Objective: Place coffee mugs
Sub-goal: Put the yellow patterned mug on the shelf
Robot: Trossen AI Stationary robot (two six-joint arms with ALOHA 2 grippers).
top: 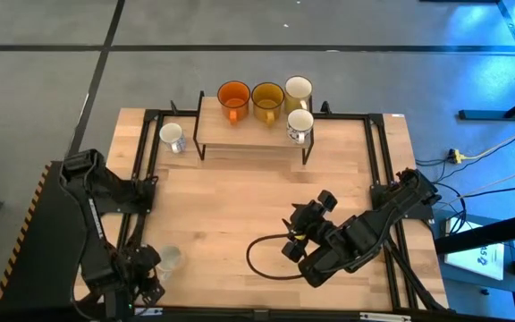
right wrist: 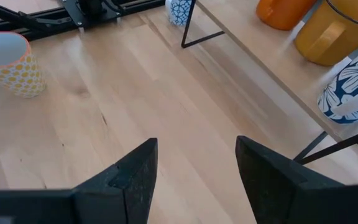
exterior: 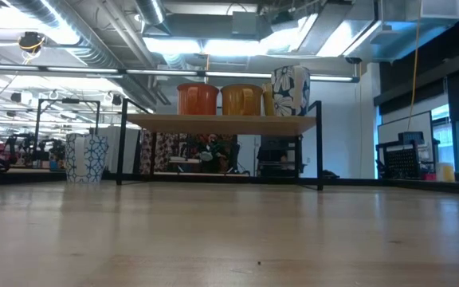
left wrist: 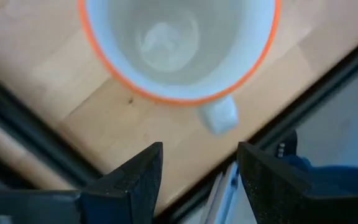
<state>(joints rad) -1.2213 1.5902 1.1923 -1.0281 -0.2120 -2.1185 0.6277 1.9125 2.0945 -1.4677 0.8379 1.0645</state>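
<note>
Directly under the left gripper (left wrist: pixel 194 168): white ceramic mug with an orange rim (left wrist: pixel 179 50), seen from above, upright on the wooden table (top: pixel 240 206) at its near left corner, hard by the black frame rail. Mug's stubby handle (left wrist: pixel 219 116) points toward the gripper. Fingers spread apart, holding nothing, above and just short of the handle.

Right gripper (right wrist: pixel 194 165) waits over the middle-right of the table, fingers parted, empty, facing the small wooden shelf on black wire legs (top: pixel 249 132).

Mug positions:
- on the shelf: bright orange mug (top: pixel 233 97), amber-brown mug (top: pixel 267 98), cream-yellow mug (top: pixel 298 89), and a white mug with dark blue flower print (top: pixel 299 125) at the shelf's right end
- on the table left of the shelf: white mug with blue lattice pattern (top: pixel 173 137)
- sixth: the orange-rimmed one at the left gripper; the right wrist view shows its side dotted in yellow-orange

Handling (judgement): glazed ceramic, so rigid, smooth and likely slippery, chips if knocked. Probably light when empty. Best hold looks to be across the rim wall, one finger inside and one outside, or pinching the handle; a wall grip seems steadier. Lift must clear the rail
</note>
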